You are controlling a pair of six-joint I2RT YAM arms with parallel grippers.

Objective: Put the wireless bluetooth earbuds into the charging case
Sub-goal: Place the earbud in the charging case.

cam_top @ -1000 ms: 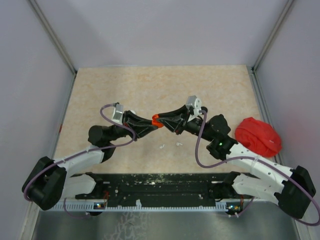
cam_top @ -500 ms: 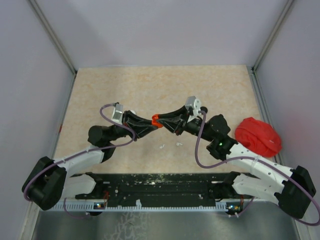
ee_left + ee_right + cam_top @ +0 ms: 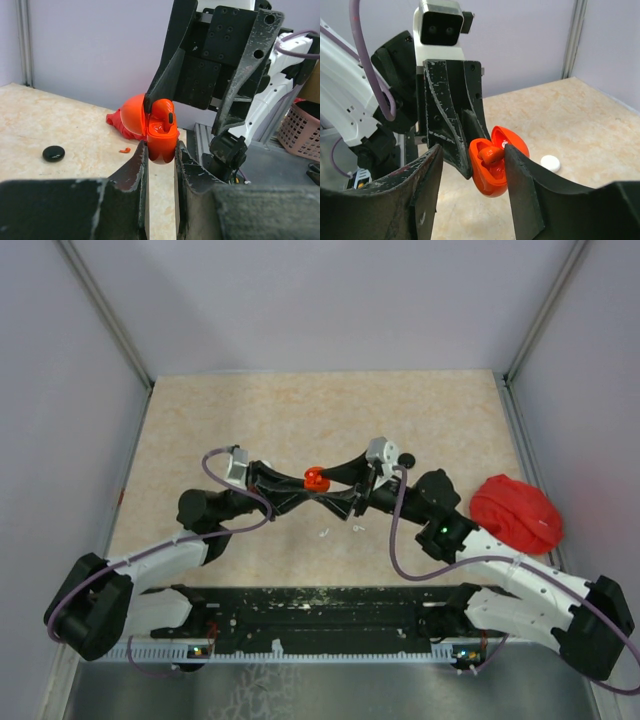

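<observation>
My left gripper [image 3: 161, 150] is shut on an open red-orange charging case [image 3: 162, 145] and holds it above the table; it also shows in the top view [image 3: 316, 478]. A red-orange earbud [image 3: 164, 111] sits in the case's well, its top sticking out. My right gripper [image 3: 472, 152] is open, with its jaws spread either side of the case [image 3: 490, 177]. Its right finger [image 3: 520, 175] touches the earbud [image 3: 489, 155] and the raised lid [image 3: 515, 142]. Another red-orange earbud [image 3: 125, 149] lies on the table. Two white earbuds [image 3: 323, 533] lie below the grippers.
A black round case [image 3: 53, 153] lies on the table's far side. A white round case [image 3: 550, 162] lies beyond the held case. A red cloth lump [image 3: 515, 512] sits at the right edge. A pink basket [image 3: 300, 130] stands off the table. Walls enclose three sides.
My right gripper has opened: its fingers were together at the case and now stand spread around it. The case and left gripper have barely moved.
</observation>
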